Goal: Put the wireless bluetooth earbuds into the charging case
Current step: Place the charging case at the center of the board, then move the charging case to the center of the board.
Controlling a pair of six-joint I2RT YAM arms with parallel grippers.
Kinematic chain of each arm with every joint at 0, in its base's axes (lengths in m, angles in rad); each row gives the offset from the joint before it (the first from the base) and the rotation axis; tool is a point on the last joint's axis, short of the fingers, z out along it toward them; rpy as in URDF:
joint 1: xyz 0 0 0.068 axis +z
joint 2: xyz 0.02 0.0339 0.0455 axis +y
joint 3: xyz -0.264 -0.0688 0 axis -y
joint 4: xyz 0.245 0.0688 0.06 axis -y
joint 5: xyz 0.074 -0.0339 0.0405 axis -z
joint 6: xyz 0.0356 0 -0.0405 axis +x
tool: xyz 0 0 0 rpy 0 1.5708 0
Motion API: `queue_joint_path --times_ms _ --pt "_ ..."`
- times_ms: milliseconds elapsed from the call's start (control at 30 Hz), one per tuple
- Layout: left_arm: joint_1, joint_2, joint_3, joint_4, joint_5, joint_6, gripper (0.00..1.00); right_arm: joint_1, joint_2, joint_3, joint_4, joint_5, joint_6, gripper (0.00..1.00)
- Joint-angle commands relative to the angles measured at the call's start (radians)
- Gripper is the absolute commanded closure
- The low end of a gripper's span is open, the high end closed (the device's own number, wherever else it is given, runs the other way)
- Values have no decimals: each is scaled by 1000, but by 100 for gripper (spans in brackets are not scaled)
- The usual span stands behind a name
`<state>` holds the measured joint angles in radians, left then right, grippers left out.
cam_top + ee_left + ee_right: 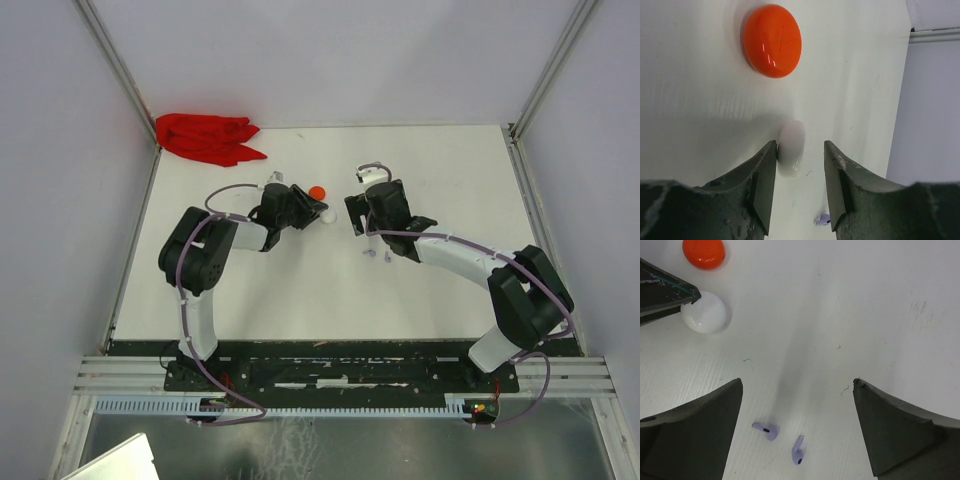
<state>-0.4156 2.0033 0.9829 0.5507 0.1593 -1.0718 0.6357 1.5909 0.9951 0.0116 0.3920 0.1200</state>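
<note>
free: bare table (pixel 450 170) right of right gripper (pixel 797 385) | blocked: orange disc (pixel 771 40), white case (pixel 791 147) beside left gripper (pixel 800 144) | red cloth (pixel 205 137) far-left corner

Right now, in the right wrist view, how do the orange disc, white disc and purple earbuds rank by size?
1. The white disc and the orange disc: about alike; the orange one is cut off by the frame.
2. The purple earbuds: far smaller, both alike.

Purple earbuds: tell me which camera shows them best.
Right wrist: both purple earbuds lie large, sharp and unobstructed. Top view shows only tiny specks; left wrist catches one purple sliver at its bottom edge.
</note>
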Motion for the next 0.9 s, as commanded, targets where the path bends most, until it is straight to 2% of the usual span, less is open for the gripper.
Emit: queue_joint_path --times_ms 0,167,433,667,767,867 --pt "25 -62 19 0 -15 56 49 1 8 54 -4 -30 19 0" --pt "67 -161 -8 -44 -38 88 45 1 37 104 -47 -122 15 0" --pt "188 -369 -113 -46 -45 73 41 19 213 300 -127 -438 -7 6" --pt "279 -534 -267 -51 -73 53 34 94 445 564 -200 -463 -25 6" --pt "296 -583 -327 -53 -99 44 29 116 520 640 -202 -454 -18 6" --pt "307 -592 -349 -71 -98 65 29 131 576 684 -186 -441 -2 6"
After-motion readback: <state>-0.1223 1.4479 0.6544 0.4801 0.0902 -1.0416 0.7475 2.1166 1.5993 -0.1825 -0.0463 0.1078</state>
